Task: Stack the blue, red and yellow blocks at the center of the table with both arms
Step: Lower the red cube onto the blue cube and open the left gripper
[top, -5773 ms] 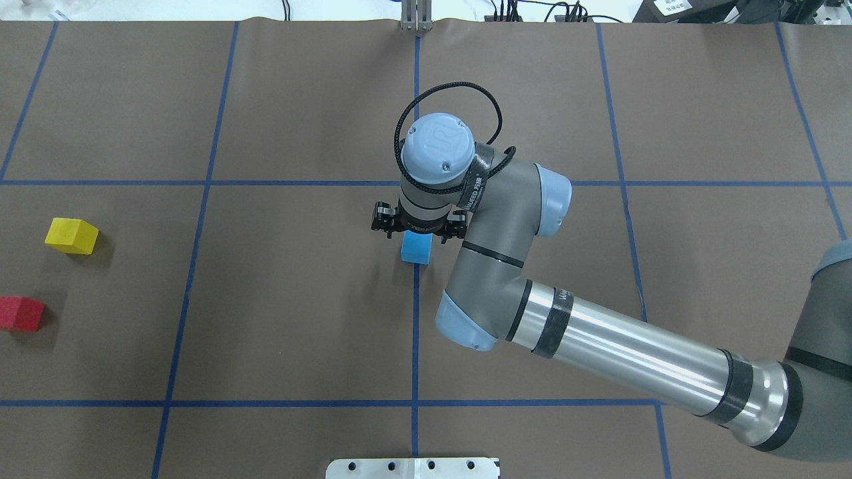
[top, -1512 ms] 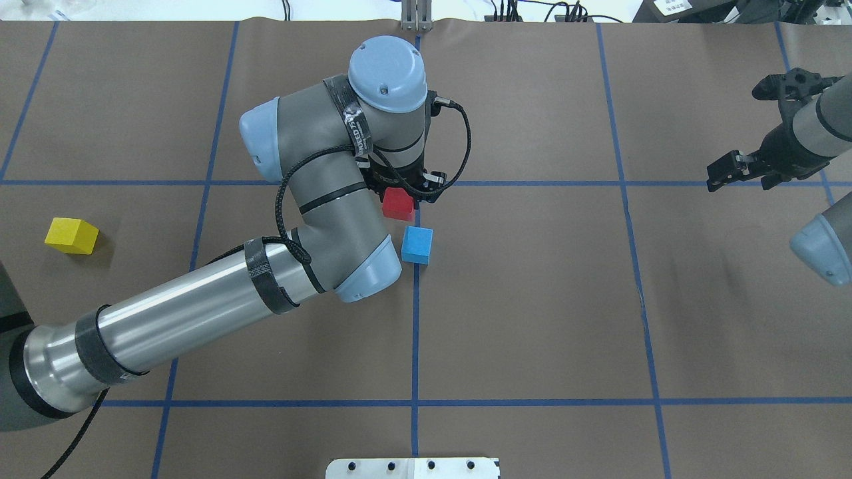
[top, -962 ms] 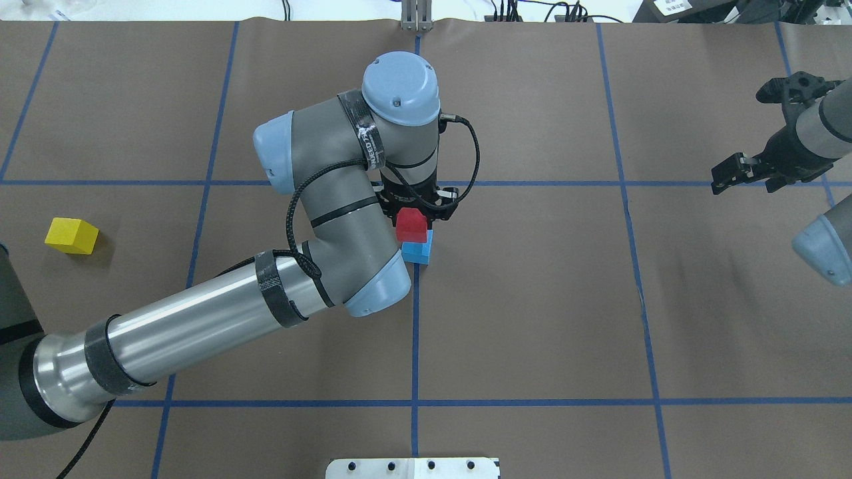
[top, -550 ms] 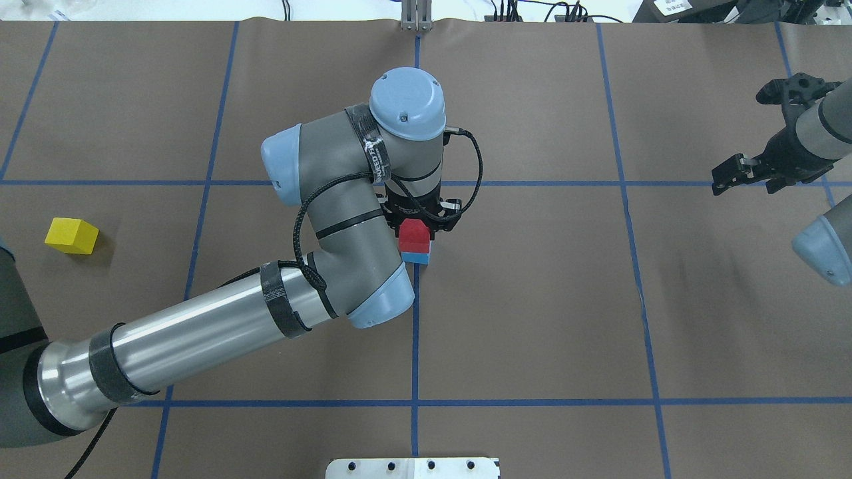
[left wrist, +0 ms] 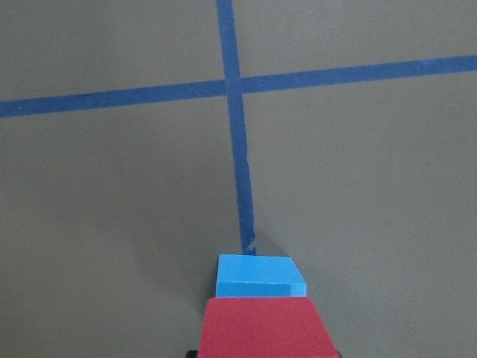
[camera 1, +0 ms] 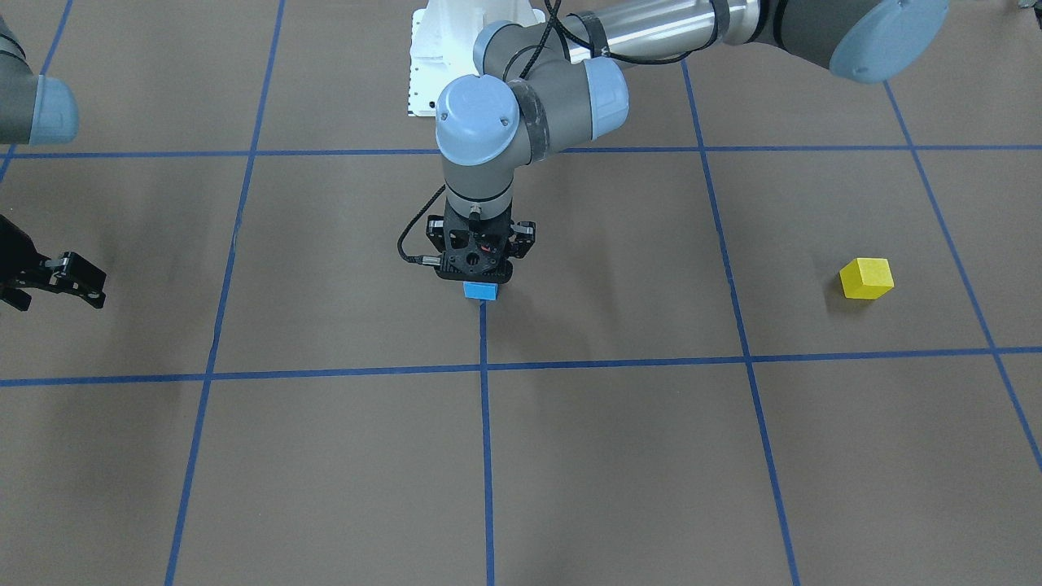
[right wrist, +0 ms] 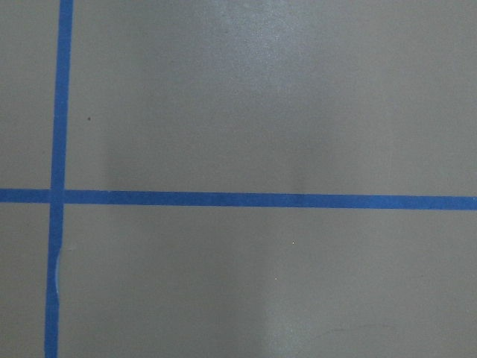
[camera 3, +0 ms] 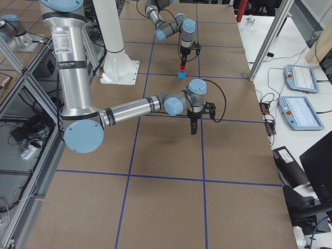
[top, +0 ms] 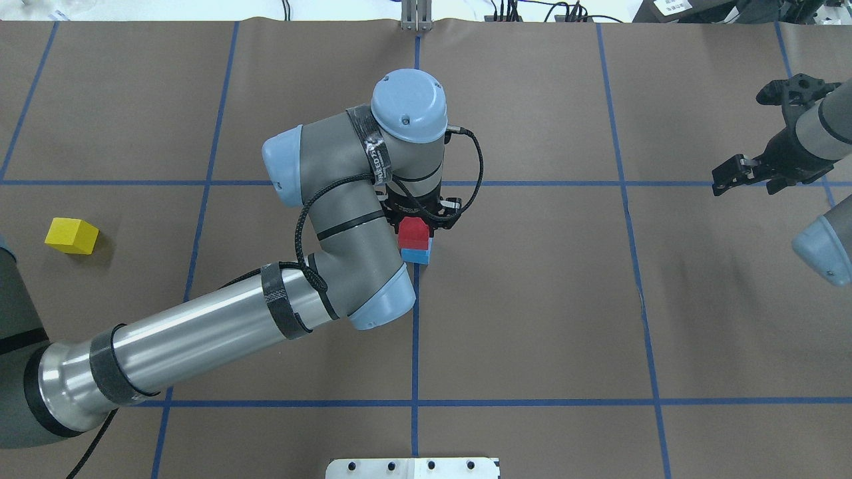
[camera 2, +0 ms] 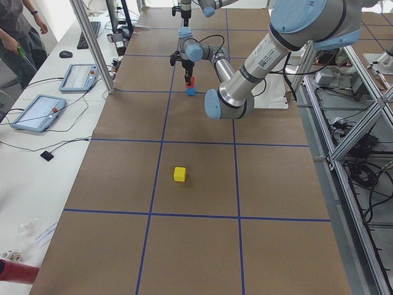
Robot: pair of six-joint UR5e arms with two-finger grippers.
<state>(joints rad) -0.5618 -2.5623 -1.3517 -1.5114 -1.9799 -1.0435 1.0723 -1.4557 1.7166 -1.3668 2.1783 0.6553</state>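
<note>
On brown table (top: 532, 299) gridded with blue tape (top: 532, 402): left gripper (top: 415, 227) clamped on red block (top: 413, 234), lowering it onto blue block (top: 416, 255) just beneath.

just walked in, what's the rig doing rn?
The left gripper is clamped on the red block and is lowering it onto the blue block at the table's center, not yet released. The yellow block sits alone on the robot's left side of the table, not yet stacked. The right gripper hovers off to the right, holding nothing.
</note>
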